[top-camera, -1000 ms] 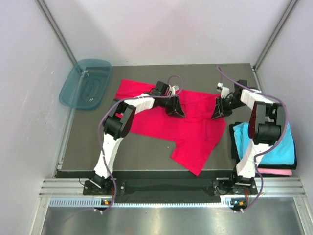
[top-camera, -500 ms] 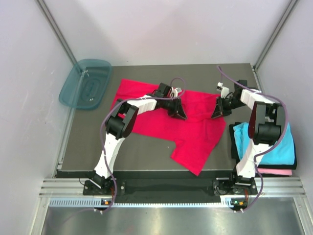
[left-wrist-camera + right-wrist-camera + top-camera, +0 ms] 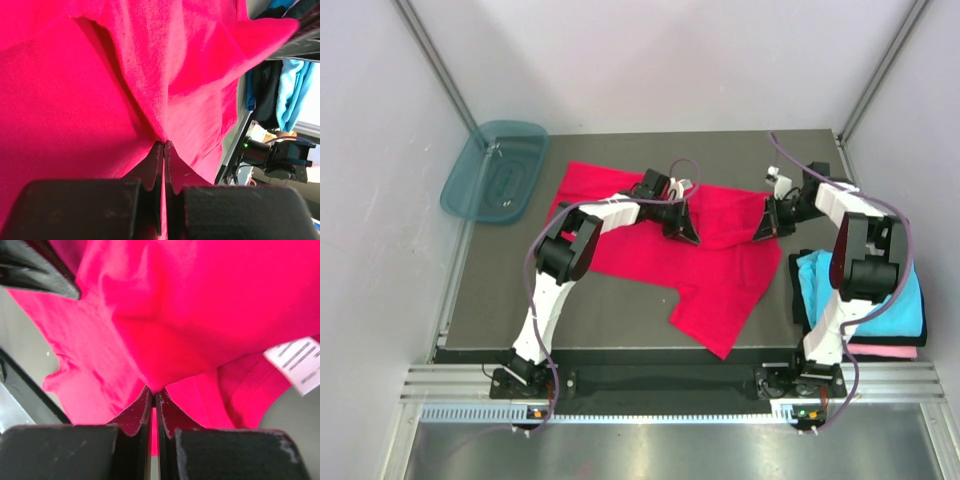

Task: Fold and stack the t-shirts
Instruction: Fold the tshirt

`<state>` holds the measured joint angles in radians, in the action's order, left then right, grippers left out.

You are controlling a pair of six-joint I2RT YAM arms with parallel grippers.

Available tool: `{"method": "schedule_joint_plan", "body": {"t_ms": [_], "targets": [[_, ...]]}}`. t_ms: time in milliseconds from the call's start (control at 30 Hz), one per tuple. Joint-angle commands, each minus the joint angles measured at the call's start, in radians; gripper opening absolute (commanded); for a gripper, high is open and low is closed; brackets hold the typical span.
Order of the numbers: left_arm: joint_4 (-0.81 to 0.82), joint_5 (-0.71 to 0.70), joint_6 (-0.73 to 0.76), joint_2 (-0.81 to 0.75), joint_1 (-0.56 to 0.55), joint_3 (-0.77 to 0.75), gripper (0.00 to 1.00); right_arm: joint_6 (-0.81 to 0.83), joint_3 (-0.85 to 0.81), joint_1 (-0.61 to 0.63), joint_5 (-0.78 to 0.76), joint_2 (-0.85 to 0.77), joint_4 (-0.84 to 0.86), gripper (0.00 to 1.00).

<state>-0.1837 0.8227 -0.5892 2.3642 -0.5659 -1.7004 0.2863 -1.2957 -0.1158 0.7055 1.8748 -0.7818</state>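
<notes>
The left gripper [image 3: 163,145] has its jaws pressed together on a ridge of the red t-shirt [image 3: 75,100]. The cloth rises to a peak right at the fingertips and falls away in slack folds on both sides. The right gripper [image 3: 154,390] is closed the same way on another pinch of the red t-shirt [image 3: 190,315], and the small white tag [image 3: 300,362] lies just to one side of it.

From above, the left gripper [image 3: 685,232] and right gripper [image 3: 763,228] sit side by side over the far right part of the red t-shirt [image 3: 710,270], a short stretch of cloth between them. The shirt lies spread across the middle of the table [image 3: 600,310]. Its far left corner reaches toward the teal tub [image 3: 495,172], and a lobe trails to near the table's front edge.

The shirt's right edge ends just beside the stack at the right side of the table, where the cyan t-shirt [image 3: 905,300] lies on the pink t-shirt [image 3: 885,350]. A dark layer shows at the stack's left edge, possibly more cloth, though it is hard to tell.

Bare tabletop lies left of the trailing lobe, between the shirt's near edge and the front rail. A narrower bare strip runs along the far edge. The tub sits at the far left corner, partly over the table's edge.
</notes>
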Motion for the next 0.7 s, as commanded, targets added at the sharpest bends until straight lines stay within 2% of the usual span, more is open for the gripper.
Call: {"method": "schedule_joint_plan", "body": {"t_ms": [0,667], "targets": [[-0.005,0.038,0.046,-0.092,0.02,-0.015,0.0,0.008,0.006,-0.015,0.046,-0.083,-0.04,0.0],[-0.036,0.095,0.083,-0.138,0.061,0.008,0.0,-0.024,0.145,-0.008,0.107,-0.137,-0.083,0.0]]}}
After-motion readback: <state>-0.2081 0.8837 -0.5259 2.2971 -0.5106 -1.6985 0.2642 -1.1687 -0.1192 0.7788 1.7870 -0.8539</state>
